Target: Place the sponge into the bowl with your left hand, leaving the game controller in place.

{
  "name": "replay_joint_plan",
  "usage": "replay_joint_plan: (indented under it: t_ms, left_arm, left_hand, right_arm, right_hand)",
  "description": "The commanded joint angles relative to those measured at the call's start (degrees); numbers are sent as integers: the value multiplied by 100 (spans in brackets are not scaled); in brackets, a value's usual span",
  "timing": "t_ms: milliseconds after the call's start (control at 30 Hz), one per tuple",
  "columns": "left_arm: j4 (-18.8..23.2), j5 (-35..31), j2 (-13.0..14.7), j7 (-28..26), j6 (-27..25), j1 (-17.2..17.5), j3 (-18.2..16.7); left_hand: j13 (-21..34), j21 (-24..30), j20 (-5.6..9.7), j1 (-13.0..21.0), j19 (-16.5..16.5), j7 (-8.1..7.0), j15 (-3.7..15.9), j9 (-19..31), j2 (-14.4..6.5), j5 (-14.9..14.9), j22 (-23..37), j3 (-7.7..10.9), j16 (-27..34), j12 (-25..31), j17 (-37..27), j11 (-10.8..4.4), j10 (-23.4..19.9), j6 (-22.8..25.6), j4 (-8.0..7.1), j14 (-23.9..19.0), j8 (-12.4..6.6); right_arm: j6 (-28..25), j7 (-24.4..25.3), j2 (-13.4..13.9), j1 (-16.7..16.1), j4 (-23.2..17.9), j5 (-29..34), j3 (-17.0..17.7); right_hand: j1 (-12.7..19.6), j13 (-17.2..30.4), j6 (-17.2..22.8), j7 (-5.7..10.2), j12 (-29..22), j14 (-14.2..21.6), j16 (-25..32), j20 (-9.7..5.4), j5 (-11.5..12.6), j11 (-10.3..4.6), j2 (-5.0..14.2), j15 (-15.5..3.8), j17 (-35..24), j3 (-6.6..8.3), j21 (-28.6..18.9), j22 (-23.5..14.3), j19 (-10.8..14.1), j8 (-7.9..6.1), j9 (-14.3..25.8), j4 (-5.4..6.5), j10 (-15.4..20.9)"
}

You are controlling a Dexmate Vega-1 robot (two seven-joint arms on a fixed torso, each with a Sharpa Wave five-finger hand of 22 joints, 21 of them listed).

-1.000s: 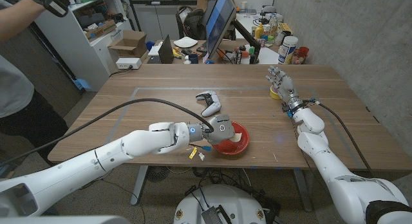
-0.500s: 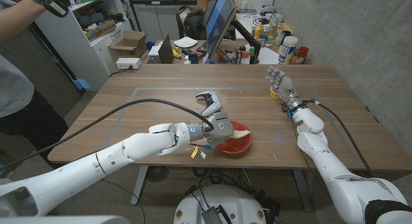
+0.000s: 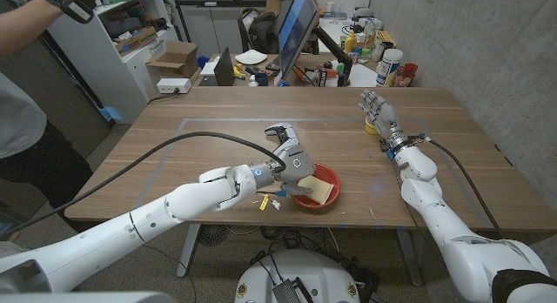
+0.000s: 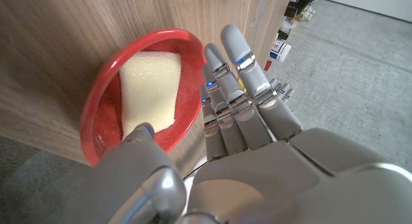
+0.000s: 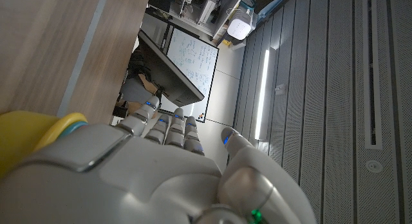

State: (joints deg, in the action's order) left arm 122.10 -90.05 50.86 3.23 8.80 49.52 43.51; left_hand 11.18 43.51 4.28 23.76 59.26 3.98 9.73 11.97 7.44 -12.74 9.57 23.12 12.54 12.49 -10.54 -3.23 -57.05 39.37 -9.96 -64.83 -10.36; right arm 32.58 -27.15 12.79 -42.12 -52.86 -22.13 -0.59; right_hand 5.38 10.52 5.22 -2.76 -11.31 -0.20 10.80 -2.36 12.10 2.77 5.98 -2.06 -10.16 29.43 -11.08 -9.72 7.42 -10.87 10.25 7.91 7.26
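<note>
My left hand (image 3: 291, 168) hovers at the near-left rim of the red bowl (image 3: 331, 198), fingers (image 4: 241, 69) straight and close together, grasping nothing. The pale yellow sponge (image 3: 318, 191) lies inside the bowl, against its floor and wall; in the left wrist view the sponge (image 4: 151, 89) sits free of my fingers, with my thumb tip just at its edge. The white game controller (image 3: 280, 132) rests on the wooden table (image 3: 174, 155) just beyond my left hand, apart from the bowl. My right hand (image 3: 379, 111) stands at the table's far right, fingers extended, beside a yellow object (image 5: 32, 137); it holds nothing.
</note>
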Motion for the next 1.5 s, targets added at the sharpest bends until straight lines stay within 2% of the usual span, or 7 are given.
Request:
replay_joint_plan:
  t_ms: [33,233,533,833,1100,1333,1500]
  left_arm:
    - [2,273,-66,116,-214,142,-156]
    - [3,496,-144,96,-429,250,-299]
    - [105,465,-301,339,-901,441,-418]
    - [221,468,-408,818,-1133,499,-470]
    - [347,672,-633,1472,-1437,552,-587]
    - [434,540,-802,1868,-1767,597,-638]
    - [480,293,-925,2091,-1997,630,-619]
  left_hand:
    - [17,-49,-76,-110,29,39,-86,-4,-50,-55,14,-24,-40,-41,-11,92,46,-79,5,44,6]
    - [18,-211,-234,-430,34,100,-174,-27,-297,-78,1,-14,-75,-107,-23,195,213,-206,-54,194,-6]
    - [16,-742,-553,-1574,23,286,-455,-67,-949,-107,-8,-83,-149,-182,-26,513,738,-687,-94,730,13]
    - [9,-1086,-690,-2185,-11,391,-594,-86,-1111,-137,-6,-198,-185,-214,-18,676,1188,-1170,-70,1128,36]
    - [-10,-1780,-1148,-2408,-410,314,-960,-119,-1403,-261,-10,-260,-252,-239,-16,910,2137,-2010,-81,2196,20]
    - [-29,-2586,-1612,-2433,-1078,376,-1368,-134,-1095,-289,-8,-609,-253,-233,-11,1097,3056,-2602,-46,3245,1]
    - [-40,-3148,-1652,-2429,-1695,385,-1578,-140,-899,-337,16,-985,-258,-246,-10,1189,3704,-3042,-27,3997,17]
  right_arm:
    - [7,4,-18,57,53,47,-19]
    - [-5,3,-19,82,76,70,-30]
    - [6,2,-26,110,126,81,-22]
    - [17,-25,-26,118,131,80,-16]
    - [25,-14,-23,122,130,105,-21]
    - [30,3,-31,118,131,107,-15]
    - [28,3,-41,112,133,110,-21]
  right_hand:
    - [-71,26,49,-16,14,41,-14,-390,36,-18,237,-13,-15,34,-23,-16,56,-6,26,-17,35]
    - [-69,26,51,-15,14,42,-14,-391,36,-21,240,-16,-14,36,-22,-16,56,-7,26,-20,36]
    - [-71,26,49,-15,15,43,-13,-391,36,-20,240,-20,-15,36,-22,-16,55,-6,26,-19,36]
    - [-73,26,49,-18,15,42,-14,-390,35,-22,241,-23,-17,36,-21,-16,53,-6,26,-18,37]
    - [-77,26,53,-12,15,42,-13,-395,35,-9,242,-21,-18,35,-20,-17,52,-7,26,-14,37]
    - [-77,26,57,-9,10,44,-13,-394,35,-15,242,-19,-18,36,-20,-17,51,-8,26,-15,50]
    - [-75,27,58,-15,11,48,-13,-391,35,-14,241,-20,-17,37,-20,-17,51,-8,26,-17,50]
